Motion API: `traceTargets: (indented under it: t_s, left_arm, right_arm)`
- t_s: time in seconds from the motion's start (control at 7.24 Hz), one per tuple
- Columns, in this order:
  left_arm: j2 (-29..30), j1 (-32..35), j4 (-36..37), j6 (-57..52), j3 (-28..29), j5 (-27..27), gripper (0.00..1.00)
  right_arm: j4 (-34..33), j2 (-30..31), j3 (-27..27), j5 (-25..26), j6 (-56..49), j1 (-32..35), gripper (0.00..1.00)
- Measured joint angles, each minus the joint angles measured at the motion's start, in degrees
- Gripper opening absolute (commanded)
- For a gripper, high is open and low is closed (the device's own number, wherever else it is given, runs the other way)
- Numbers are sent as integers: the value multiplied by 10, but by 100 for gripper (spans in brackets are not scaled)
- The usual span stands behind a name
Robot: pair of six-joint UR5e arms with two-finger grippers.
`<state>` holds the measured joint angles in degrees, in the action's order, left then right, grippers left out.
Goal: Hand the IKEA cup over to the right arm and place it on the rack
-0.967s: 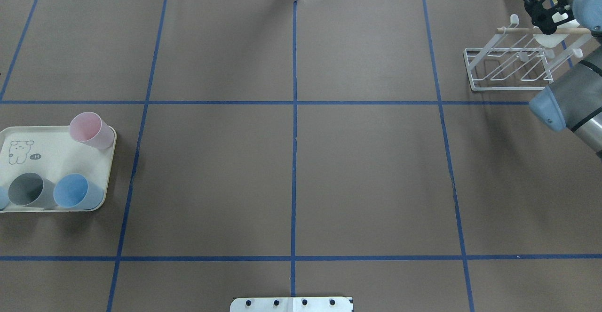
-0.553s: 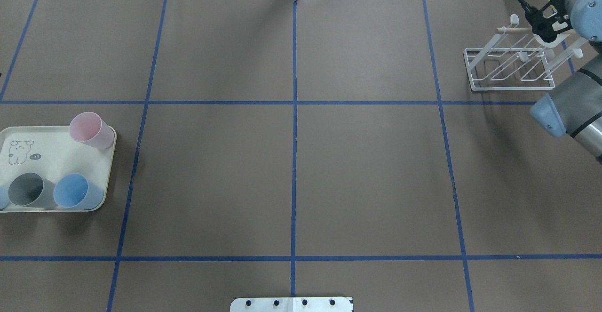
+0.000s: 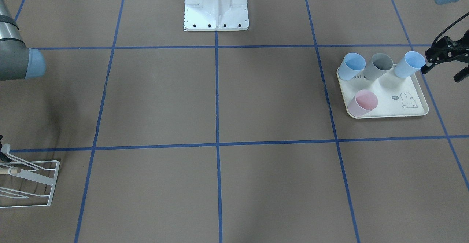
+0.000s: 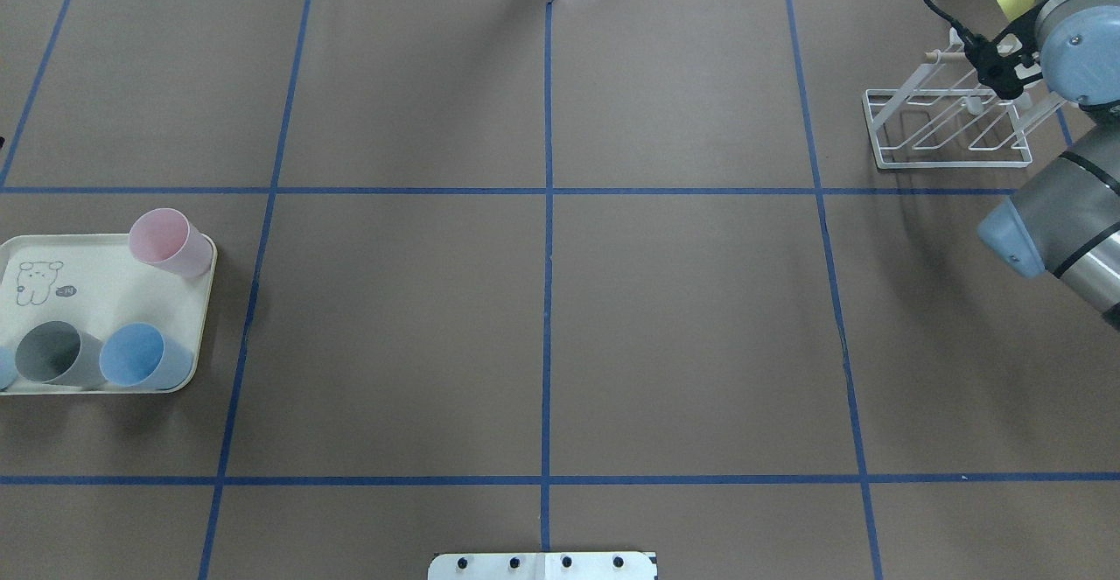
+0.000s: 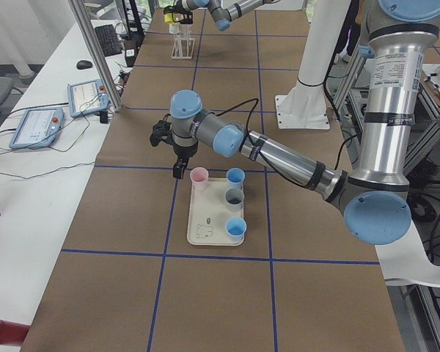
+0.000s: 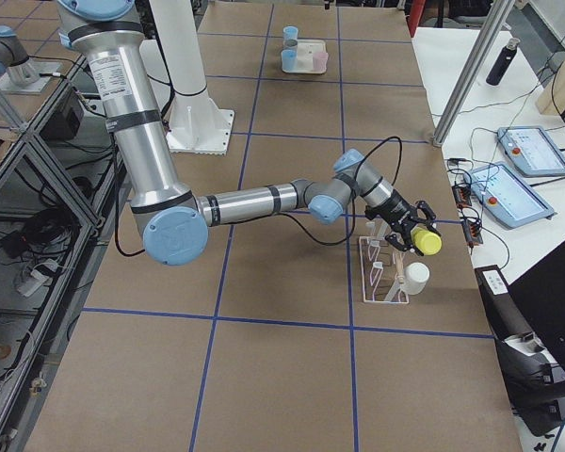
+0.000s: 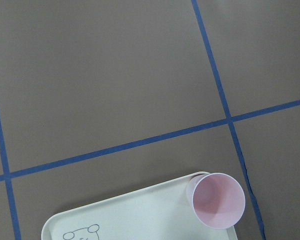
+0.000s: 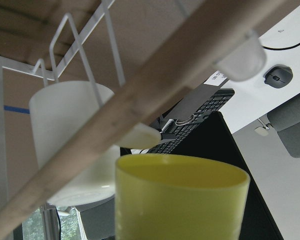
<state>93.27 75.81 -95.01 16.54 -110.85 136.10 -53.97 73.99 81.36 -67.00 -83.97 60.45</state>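
Brown paper-covered table (image 4: 682,317) with a blue tape grid. Left arm (image 5: 279,154) reaches over the tray end, right arm (image 6: 254,201) over the rack end.

Cream tray (image 3: 388,102) has a rabbit drawing. Its printed word is half hidden behind the cups and the small dark bubble is too small to read.

White wire rack (image 4: 952,164) has a wooden dowel (image 8: 140,97), and a white cup (image 8: 65,135) already hangs on it.

On the tray: pink cup (image 3: 362,103), grey cup (image 3: 379,65), two light-blue cups (image 3: 351,65) (image 3: 409,63).

Yellow cup (image 8: 182,200) is clamped in the right gripper (image 6: 416,237), close by the dowel. Touching or not: can't tell.

Left gripper (image 3: 443,72) is spread wide and empty, high above the table.

- **Front view:** shows all four tray cups; the overhead cuts one blue cup to a sliver and misses the left gripper.
- **Front view:** catches only a corner of the rack.
- **Left wrist:** sees only the pink cup and a tray corner.
- **Right wrist:** the only view with the yellow cup's rim up close.
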Motion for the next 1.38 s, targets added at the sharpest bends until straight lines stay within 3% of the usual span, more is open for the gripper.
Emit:
traceTargets:
  t_s: [0.55,0.83,1.11,1.24,1.38]
  left_arm:
    - [1,0,0,7,-1,1,100]
    - [1,0,0,8,0,1,100]
    - [1,-1,0,8,0,1,100]
    - [1,0,0,8,0,1,100]
    - [1,-1,0,8,0,1,100]
  right_arm:
    - [0,10,1,14,1,-14,60]
    - [0,10,0,17,1,-20,77]
    - [-2,5,-1,19,-1,-27,88]
    - [-3,4,-2,20,-2,-30,99]
    - [-3,3,-2,22,-3,-31,99]
